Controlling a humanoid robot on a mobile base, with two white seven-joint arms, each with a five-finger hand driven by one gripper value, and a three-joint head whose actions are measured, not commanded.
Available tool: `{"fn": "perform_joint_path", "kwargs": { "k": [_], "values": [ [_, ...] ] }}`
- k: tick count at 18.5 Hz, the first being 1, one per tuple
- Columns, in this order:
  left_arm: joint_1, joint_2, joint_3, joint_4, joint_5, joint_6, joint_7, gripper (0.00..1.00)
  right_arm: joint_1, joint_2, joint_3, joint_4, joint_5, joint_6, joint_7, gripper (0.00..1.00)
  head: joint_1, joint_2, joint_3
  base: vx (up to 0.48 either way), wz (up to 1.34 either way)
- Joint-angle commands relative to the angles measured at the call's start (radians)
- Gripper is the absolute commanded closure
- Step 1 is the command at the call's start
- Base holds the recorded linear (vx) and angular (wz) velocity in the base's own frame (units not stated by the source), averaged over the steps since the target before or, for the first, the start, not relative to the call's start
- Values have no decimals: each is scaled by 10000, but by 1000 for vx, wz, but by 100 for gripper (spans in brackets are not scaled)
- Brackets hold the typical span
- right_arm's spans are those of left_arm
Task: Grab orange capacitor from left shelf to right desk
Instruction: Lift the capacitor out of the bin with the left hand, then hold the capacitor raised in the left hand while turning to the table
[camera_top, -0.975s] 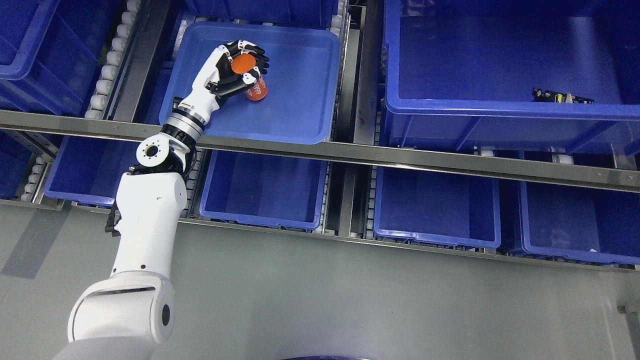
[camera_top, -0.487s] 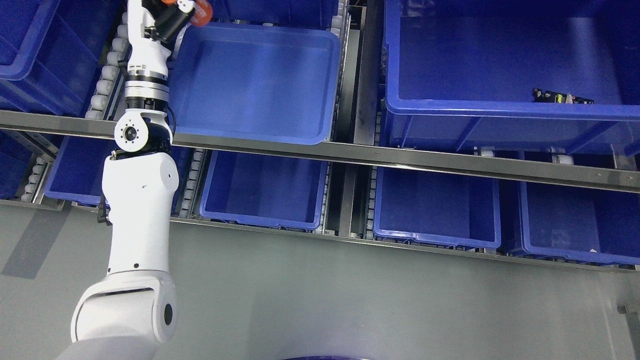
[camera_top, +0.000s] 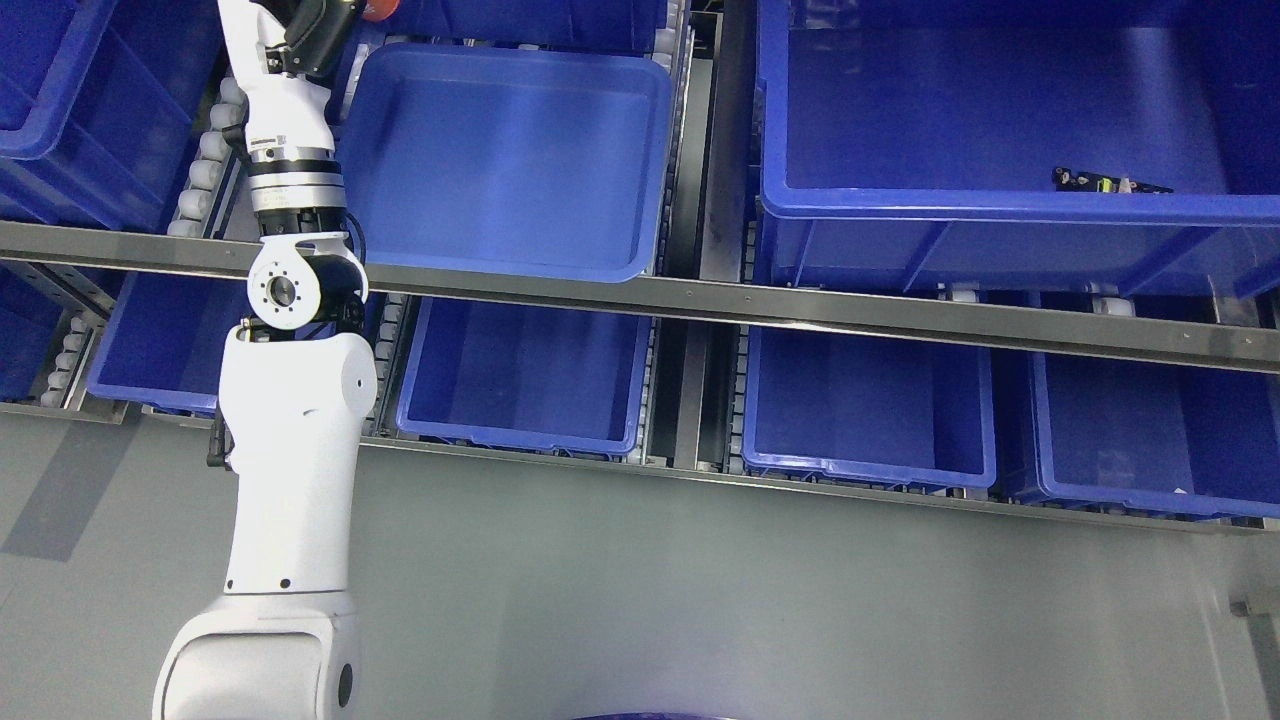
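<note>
My left arm (camera_top: 290, 400) comes up from the lower left and reaches to the top edge of the picture. My left hand (camera_top: 322, 18) is mostly cut off by that edge. Only its black palm and wrist show, above the upper left corner of the shallow blue tray (camera_top: 640, 160). A sliver of the orange capacitor (camera_top: 381, 8) shows at the top edge against the hand, held in it and lifted clear of the tray. The tray holds nothing else that I can see.
A steel shelf rail (camera_top: 800, 305) crosses the picture. A large blue bin (camera_top: 1000, 205) at the upper right holds a small black part (camera_top: 1095, 181). Several blue bins (camera_top: 870, 470) sit on the lower shelf. Grey floor (camera_top: 700, 600) lies in front.
My left hand has lifted the orange capacitor out of the shallow tray and carried it up and left to the top edge. The head camera has shifted slightly.
</note>
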Motion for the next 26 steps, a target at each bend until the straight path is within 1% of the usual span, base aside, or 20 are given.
{"fn": "perform_joint_path", "kwargs": {
  "k": [1, 4, 7, 8, 10, 11, 22, 26],
  "values": [
    [503, 137, -686, -1987, 18, 81, -2, 99, 199, -174, -123, -175, 46, 56, 4, 0, 0, 0, 0, -40, -26],
    [503, 137, -610, -2216, 18, 356, -2, 99, 199, -174, -123, -175, 46, 56, 4, 0, 0, 0, 0, -52, -31],
    [488, 137, -594, -2248, 18, 372, -2, 99, 199, -174, -123, -175, 46, 71, 4, 0, 0, 0, 0, -76, -54],
    [472, 137, -594, -2248, 18, 372, -2, 99, 199, -174, -123, -175, 46, 56, 4, 0, 0, 0, -12, -103, -81],
    [472, 137, -594, -2248, 18, 388, -2, 99, 199, -174, -123, -175, 46, 56, 4, 0, 0, 0, -87, -100, -89],
    [472, 137, -594, -2248, 18, 388, -2, 99, 199, -174, -123, -175, 46, 56, 4, 0, 0, 0, -93, -93, -144],
    [396, 137, -594, -2278, 18, 418, -17, 99, 199, -174, -123, -175, 46, 71, 4, 0, 0, 0, -128, -51, -136],
    [28, 137, -379, -2432, 18, 847, -17, 99, 199, -174, -123, -175, 46, 71, 4, 0, 0, 0, -128, 29, -105]
  ]
}}
